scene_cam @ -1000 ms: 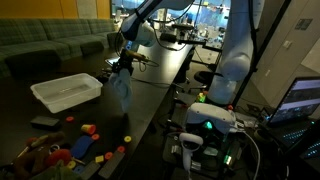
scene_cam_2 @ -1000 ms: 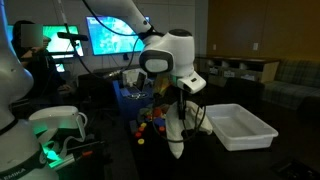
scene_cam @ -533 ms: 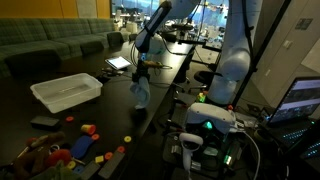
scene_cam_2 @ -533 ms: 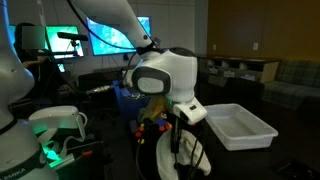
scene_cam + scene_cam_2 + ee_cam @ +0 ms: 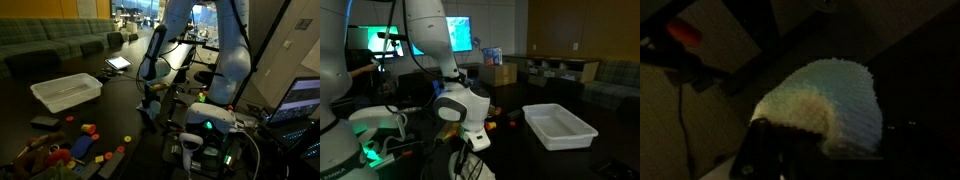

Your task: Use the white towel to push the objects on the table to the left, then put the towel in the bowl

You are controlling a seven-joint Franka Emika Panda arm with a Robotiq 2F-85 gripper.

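White towel [image 5: 835, 105] is seen closest in the wrist view, bunched into a pale, ribbed mound that fills the middle of the picture. It is pinched at its lower end by the gripper [image 5: 780, 150], whose jaws are closed on the cloth, though their dark shape is blurred. A red object [image 5: 684, 32] is glimpsed at the upper left of that view, too blurred to be named.

In an exterior view the towel [image 5: 148, 113] is shown hanging from the gripper [image 5: 150, 98] just above the dark table [image 5: 115, 92], close to the table edge on the side of the robot's base. The arm [image 5: 153, 65] is bent steeply down over it. Small coloured objects [image 5: 85, 130], red, orange and yellow, are scattered on the table near the camera, well apart from the towel. A white bin [image 5: 65, 92] is set farther along the table, open side up, apart from both the objects and the towel.

In an exterior view the arm's white wrist [image 5: 460, 105] is lowered in the foreground, the cloth beneath it is seen at the bottom of the picture, and the white bin [image 5: 560, 125] lies beyond. Farthest back, a sofa [image 5: 50, 45] and a lit screen [image 5: 455, 35] are seen.
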